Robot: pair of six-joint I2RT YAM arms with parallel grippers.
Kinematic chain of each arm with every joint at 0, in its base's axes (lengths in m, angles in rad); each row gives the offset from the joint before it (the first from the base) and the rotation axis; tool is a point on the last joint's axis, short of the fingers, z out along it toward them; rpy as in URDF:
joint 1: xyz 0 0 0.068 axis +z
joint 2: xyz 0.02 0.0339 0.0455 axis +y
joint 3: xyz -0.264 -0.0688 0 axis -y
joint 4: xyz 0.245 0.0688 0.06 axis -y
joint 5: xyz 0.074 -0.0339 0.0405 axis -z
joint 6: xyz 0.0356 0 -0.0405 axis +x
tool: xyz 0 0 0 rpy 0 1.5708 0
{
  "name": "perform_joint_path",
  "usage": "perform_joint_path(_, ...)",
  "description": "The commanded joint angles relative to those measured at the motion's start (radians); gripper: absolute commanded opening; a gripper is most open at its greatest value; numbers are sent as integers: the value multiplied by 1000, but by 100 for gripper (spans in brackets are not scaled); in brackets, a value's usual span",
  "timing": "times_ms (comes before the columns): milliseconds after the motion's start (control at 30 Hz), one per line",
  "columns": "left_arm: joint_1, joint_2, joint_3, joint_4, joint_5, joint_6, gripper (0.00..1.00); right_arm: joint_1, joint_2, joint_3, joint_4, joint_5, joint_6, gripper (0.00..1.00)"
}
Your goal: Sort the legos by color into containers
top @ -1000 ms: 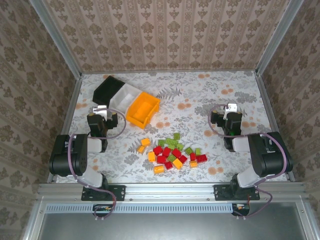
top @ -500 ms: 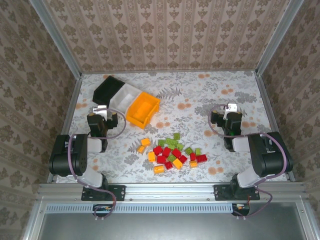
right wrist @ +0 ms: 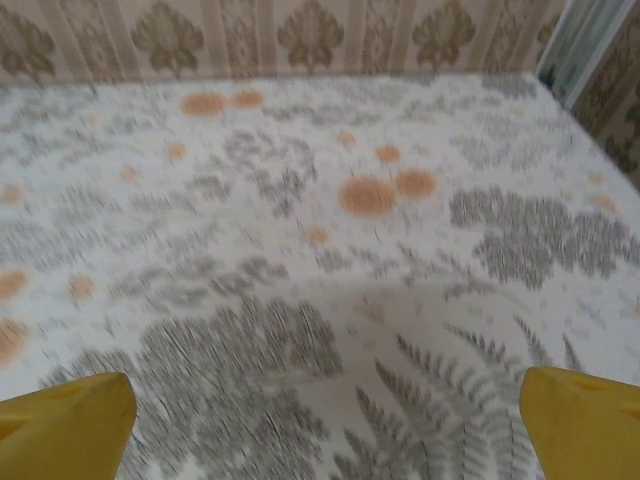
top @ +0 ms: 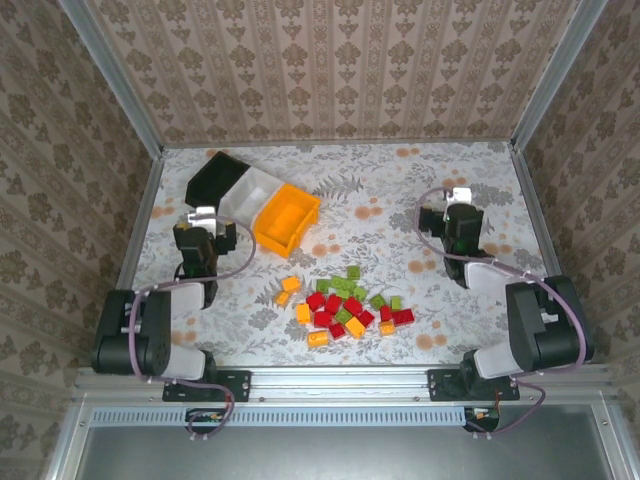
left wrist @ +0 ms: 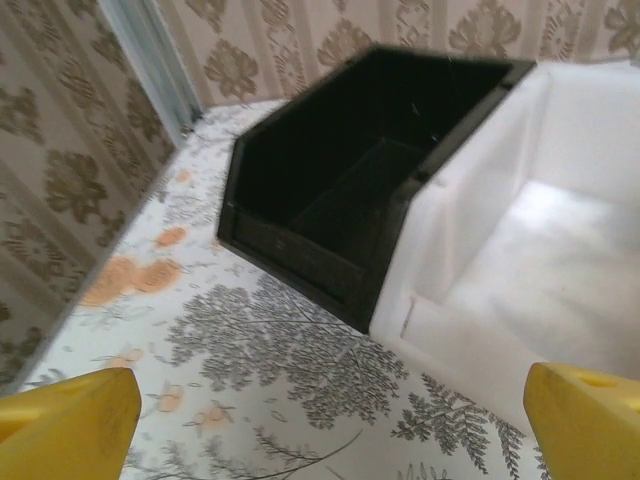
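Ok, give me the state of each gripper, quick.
Left gripper: open, holding nothing.
Right gripper: open, holding nothing.

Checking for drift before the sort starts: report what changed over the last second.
Both arms rose: the right arm carried its open jaws a little higher above the table, the left arm slightly less. Nothing gripped or released. The legos, black bin, white bin and orange bin stayed put.
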Motion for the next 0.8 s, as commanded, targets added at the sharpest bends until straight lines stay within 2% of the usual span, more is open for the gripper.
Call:
perform_joint_path(0, -12, -122, 56, -154, -127, -30, 100, 80, -78, 61, -225, 134, 35, 100)
perform_joint_path(133, -7, -266, 70, -219, -169, -170, 100, 283, -97, 103, -217, 455, 54, 100)
perform_joint_path(167, -2, -288, 66, -207, -182, -230, 100, 309, -85, 133, -253, 502, 127, 100)
perform_joint_path(200, 3, -309, 64, -216, -198, -296, 100, 311, -77, 165, -310, 496, 242, 100)
perform_joint_path(233, 14, -341, 59, -241, -212, -380, 100, 302, -69, 201, -396, 454, 412, 100)
perform_joint_path(267, 28, -377, 49, -272, -222, -477, 100, 293, -65, 248, -560, 400, 622, 100)
perform_joint_path(300, 45, -417, 37, -314, -220, -571, 100, 280, -53, 276, -638, 348, 748, 100)
perform_joint_path(333, 68, -465, 28, -394, -225, -708, 100, 270, -39, 272, -573, 231, 721, 100)
perform_joint_path(367, 101, -510, 28, -498, -217, -840, 100, 282, -2, 257, -483, 165, 688, 100)
perform_joint_path(433, 168, -554, 20, -567, -148, -1009, 100, 326, 49, 270, -407, 102, 655, 100)
perform_joint_path(500, 212, -560, -26, -431, -4, -985, 100, 378, 127, 386, -514, 74, 666, 100)
perform_joint_path(600, 219, -555, -34, -380, 84, -1003, 100, 424, 276, 593, -716, -9, 740, 100)
perform_joint_path(667, 216, -550, -13, -392, 120, -1001, 100, 461, 350, 641, -681, -71, 793, 100)
perform_joint_path(767, 211, -549, 37, -468, 169, -980, 100, 519, 448, 727, -668, -100, 869, 100)
